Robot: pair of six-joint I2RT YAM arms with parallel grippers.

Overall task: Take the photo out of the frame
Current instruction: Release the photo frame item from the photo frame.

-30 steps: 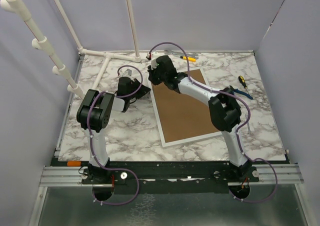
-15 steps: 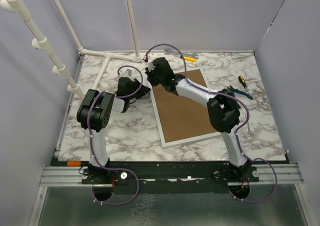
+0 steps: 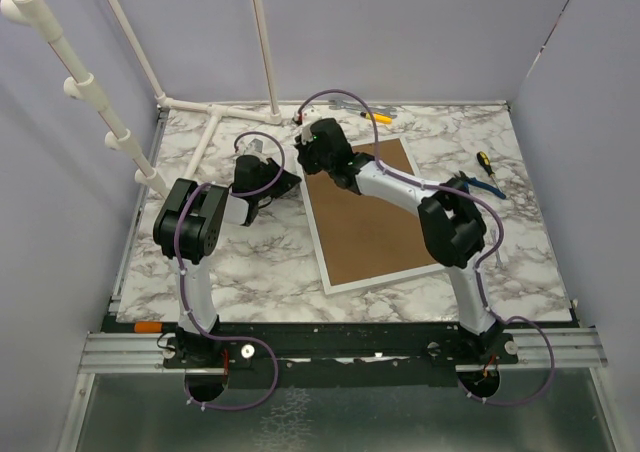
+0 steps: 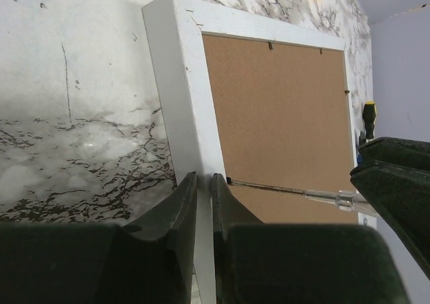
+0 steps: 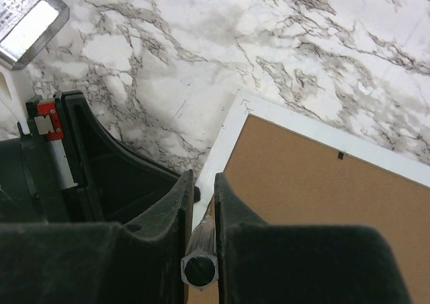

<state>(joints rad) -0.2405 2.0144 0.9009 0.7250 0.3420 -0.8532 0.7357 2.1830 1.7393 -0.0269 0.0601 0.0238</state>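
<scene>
Probably a lab test cell: plain partition walls (image 3: 400, 32), marble-patterned table (image 3: 250, 262).

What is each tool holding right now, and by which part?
The right tool grips a screwdriver by its clear handle; the left tool shows nothing between its fingers.

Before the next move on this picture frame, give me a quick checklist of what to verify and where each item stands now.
1. Frame face down, backing board up: ok.
2. Right gripper clamped on the screwdriver: ok.
3. Screwdriver tip at the board's edge, beside the white rim: ok.
4. Left gripper steadying the frame: cannot tell; jaws nearly together over the rim.
5. Clips on the board released: cannot tell.
6. Photo reachable: not ok, hidden under the board.
</scene>
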